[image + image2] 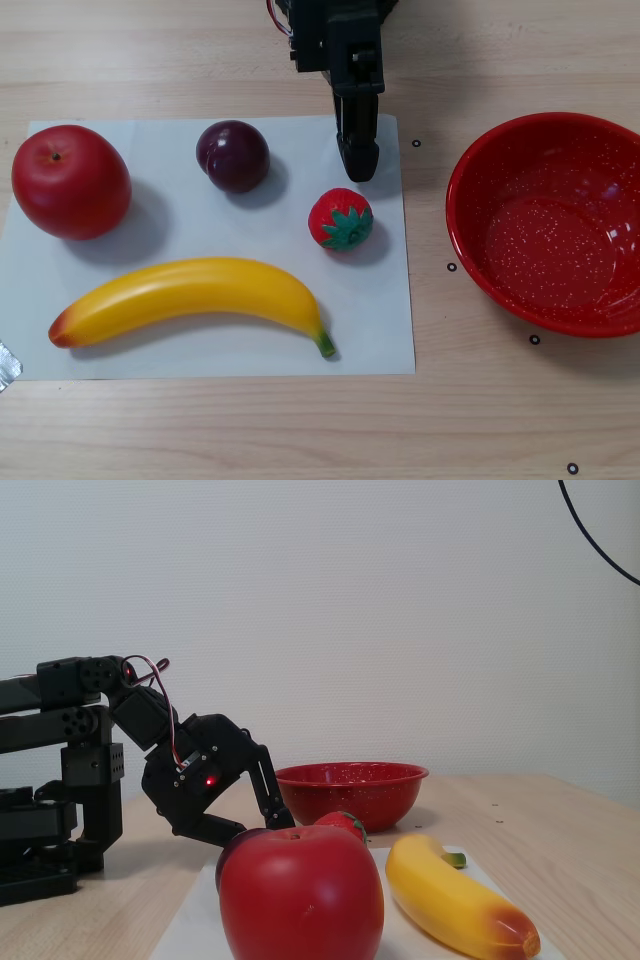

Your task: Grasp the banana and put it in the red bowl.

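Other view: banana (190, 296) lies across the lower half of the white paper sheet (380, 330), at 7 o'clock from the strawberry (340, 219). Red bowl (555, 225) sits off the sheet at 3 o'clock. Gripper (358, 150), jaws apart and holding nothing, hangs above the strawberry.

Apple (70, 181), plum (233, 155), strawberry (340, 219) on paper (380, 340)
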